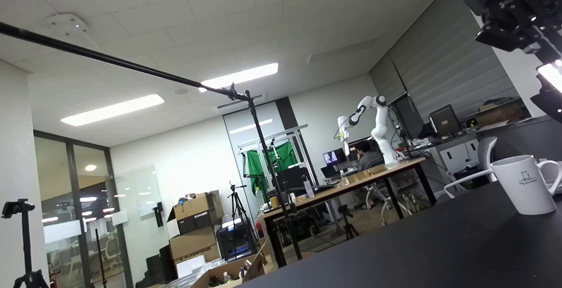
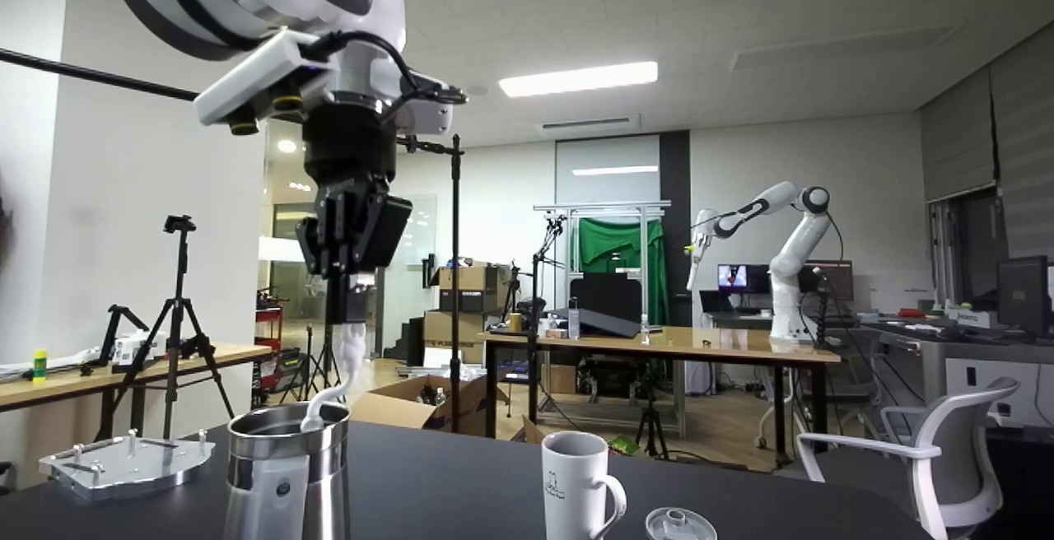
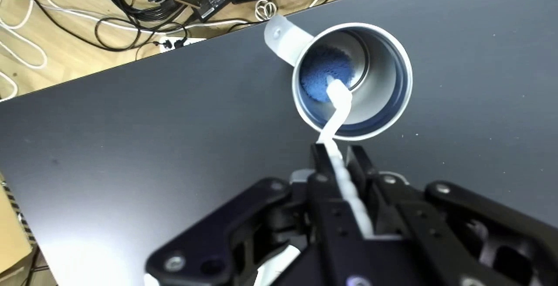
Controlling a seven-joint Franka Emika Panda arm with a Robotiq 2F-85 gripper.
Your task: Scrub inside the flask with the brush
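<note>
Pincer (image 3: 338,153) grips crooked brush (image 3: 338,114), sponge (image 3: 320,71) inside metal flask (image 2: 325,486).

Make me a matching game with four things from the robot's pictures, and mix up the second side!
Things:
1. gripper
2. brush head
3. flask
4. mug

Clues:
A. blue, inside the flask
B. white with a small drawing
C. holding the brush handle
D. shiny metal

Right pairs: 1-C, 2-A, 3-D, 4-B
</note>
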